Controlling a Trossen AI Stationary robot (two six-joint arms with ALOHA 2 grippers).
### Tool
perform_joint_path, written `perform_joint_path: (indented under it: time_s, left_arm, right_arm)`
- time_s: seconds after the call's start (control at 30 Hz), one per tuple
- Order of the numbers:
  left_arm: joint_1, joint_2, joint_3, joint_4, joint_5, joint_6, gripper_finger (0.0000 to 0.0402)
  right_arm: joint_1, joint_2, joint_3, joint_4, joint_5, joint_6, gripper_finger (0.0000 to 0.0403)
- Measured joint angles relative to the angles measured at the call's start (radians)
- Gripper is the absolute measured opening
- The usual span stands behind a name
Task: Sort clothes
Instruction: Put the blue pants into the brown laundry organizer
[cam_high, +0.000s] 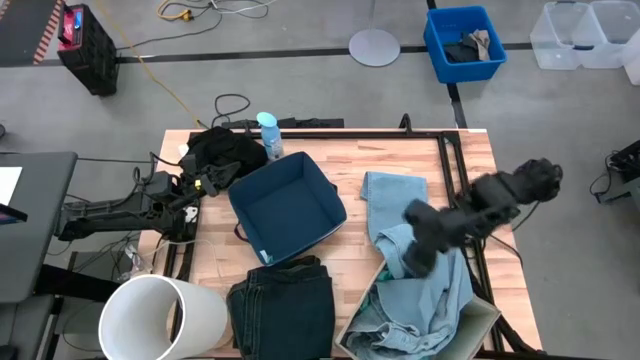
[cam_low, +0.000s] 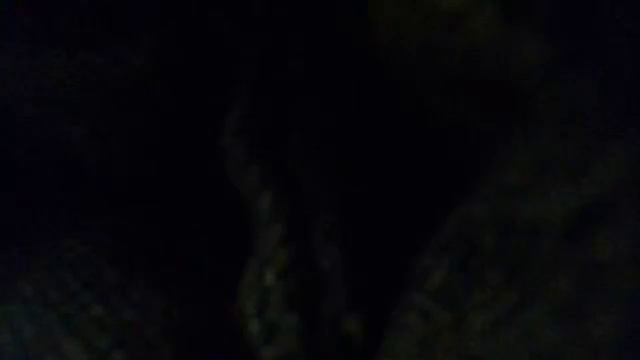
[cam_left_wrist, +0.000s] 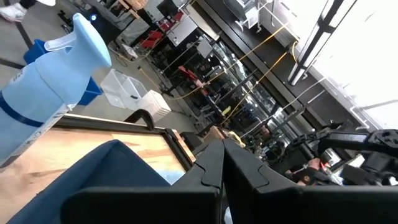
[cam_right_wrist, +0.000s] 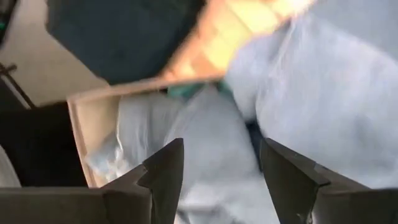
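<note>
The pale blue denim jeans (cam_high: 420, 275) lay on the right side of the wooden table (cam_high: 350, 170), one end stretched toward the table's middle and the other spilling into a tan bin (cam_high: 480, 320) at the near right corner. A strip of the turquoise top (cam_right_wrist: 189, 91) showed under them inside that bin. The dark navy jeans (cam_high: 282, 305) sat folded at the near edge, and the black garment (cam_high: 222, 152) was heaped at the far left corner beside a pale blue spray bottle (cam_high: 270, 135). A dark blue fabric bin (cam_high: 287, 207) stood tilted between them.

The right end effector (cam_high: 418, 255) hung over the pale jeans, its fingers (cam_right_wrist: 163, 174) spread apart with nothing between them. The left end effector (cam_high: 205, 180) waited at the table's left edge near the black garment, its fingers pressed together.

A white bucket (cam_high: 160, 320) stood off the near left corner. On the grey floor beyond were a bright blue crate (cam_high: 462, 42) and clear tubs (cam_high: 585, 35).

The left wrist view showed shelving and yellow cable in the room; the low view was almost wholly dark.
</note>
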Motion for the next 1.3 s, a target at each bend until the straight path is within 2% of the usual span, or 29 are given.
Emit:
perform_joint_path:
  time_s: [0.13, 0.27, 0.47, 0.77, 1.07, 1.2, 1.3]
  left_arm:
    - [0.0, 0.0, 0.0, -0.002, -0.007, 0.0, 0.0]
    - [0.0, 0.0, 0.0, -0.002, -0.007, 0.0, 0.0]
    - [0.0, 0.0, 0.0, -0.002, -0.011, 0.001, 0.0]
    - [0.0, 0.0, 0.0, -0.018, -0.014, 0.011, 0.0]
    - [0.0, 0.0, 0.0, -0.028, -0.014, 0.009, 0.0]
    - [0.0, 0.0, 0.0, -0.031, -0.014, 0.008, 0.0]
    - [0.0, 0.0, 0.0, -0.031, -0.014, 0.008, 0.0]
  right_arm:
    - [-0.158, 0.017, -0.025, -0.008, 0.0, -0.03, 0.0225]
    - [-0.274, 0.072, -0.027, -0.001, -0.012, -0.136, 0.0225]
    - [-0.362, 0.192, -0.027, -0.006, -0.144, -0.306, 0.0225]
    - [-0.398, 0.36, -0.028, -0.007, -0.219, -0.435, 0.0225]
    - [-0.382, 0.471, -0.028, -0.006, -0.222, -0.58, 0.0225]
    - [-0.382, 0.463, -0.029, -0.007, -0.214, -0.648, 0.0225]
    - [-0.371, 0.402, -0.029, 0.012, -0.138, -0.649, 0.0225]
